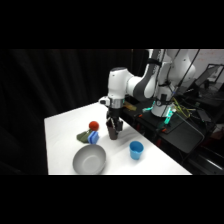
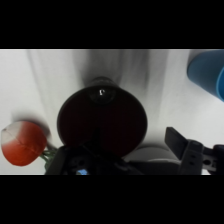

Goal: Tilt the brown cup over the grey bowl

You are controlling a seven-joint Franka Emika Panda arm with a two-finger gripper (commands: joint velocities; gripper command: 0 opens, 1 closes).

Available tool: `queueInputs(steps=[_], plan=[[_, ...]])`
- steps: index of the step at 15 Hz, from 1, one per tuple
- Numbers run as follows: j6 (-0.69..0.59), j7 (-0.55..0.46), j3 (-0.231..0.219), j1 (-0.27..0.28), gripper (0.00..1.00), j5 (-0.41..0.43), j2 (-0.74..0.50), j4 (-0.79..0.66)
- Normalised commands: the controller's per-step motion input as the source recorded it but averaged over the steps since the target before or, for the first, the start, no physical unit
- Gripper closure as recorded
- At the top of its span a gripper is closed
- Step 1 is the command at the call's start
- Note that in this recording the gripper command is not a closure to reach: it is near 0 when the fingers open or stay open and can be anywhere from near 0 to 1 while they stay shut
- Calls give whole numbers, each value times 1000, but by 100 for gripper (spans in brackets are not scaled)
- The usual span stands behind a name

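The fingers (image 1: 113,127) are open at the brown cup (image 1: 113,133) in the frame's middle, and a loose hold could drop it before reaching the grey bowl (image 1: 89,160) at lower left.

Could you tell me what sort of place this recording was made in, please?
Most likely a robotics lab: a white arm's gripper works at a white table against black drapes, with cabled equipment behind and a few props, a brown cup and grey bowl.

so the white arm (image 1: 142,82) reaches in from its base at the upper right, elbow bent, wrist pointing straight down, with the gripper (image 1: 113,131) hanging low over the middle of the worktop.
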Motion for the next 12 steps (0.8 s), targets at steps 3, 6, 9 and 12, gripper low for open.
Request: queueInputs(steps=[3, 6, 9, 12], plan=[[122, 399, -250, 186, 100, -492, 33, -16], [-28, 347, -228, 203, 100, -392, -55, 19], [-129, 273, -162, 165, 100, -297, -72, 50], [-373, 41, -15, 41, 4, -102, -187, 54]])
